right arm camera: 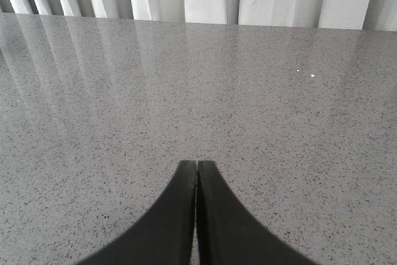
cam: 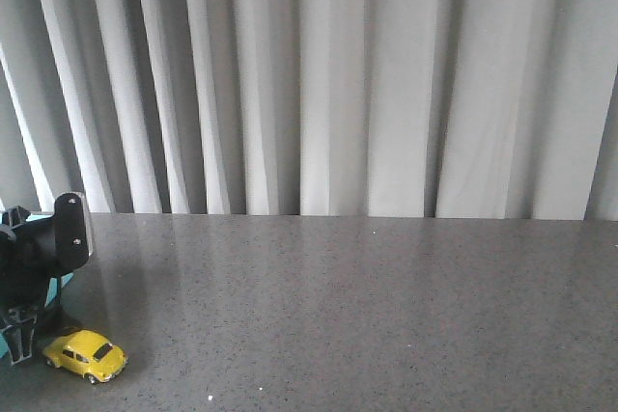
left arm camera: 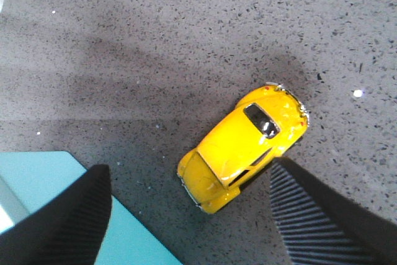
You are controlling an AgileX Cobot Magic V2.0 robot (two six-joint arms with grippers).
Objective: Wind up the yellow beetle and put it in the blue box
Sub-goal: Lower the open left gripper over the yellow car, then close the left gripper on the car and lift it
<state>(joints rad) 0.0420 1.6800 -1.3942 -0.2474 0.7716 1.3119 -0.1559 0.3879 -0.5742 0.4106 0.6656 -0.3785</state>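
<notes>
Front view: the yellow beetle sits at the table's near left corner, just beside the left end effector; left wrist view: ribbed fingers spread wide to straddle the car, blue box close alongside (could crowd one finger); right wrist view: right end effector pressed together, idle over bare table

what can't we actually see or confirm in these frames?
- Blue box: cut off by the left wrist view's edge and the left fingers; in the front view the left arm hides most of it. Open or lidded: cannot tell.
- Yellow beetle: underside and any wind-up part hidden.
- Right gripper: absent from the front view; its position over the table is unknown.
</notes>
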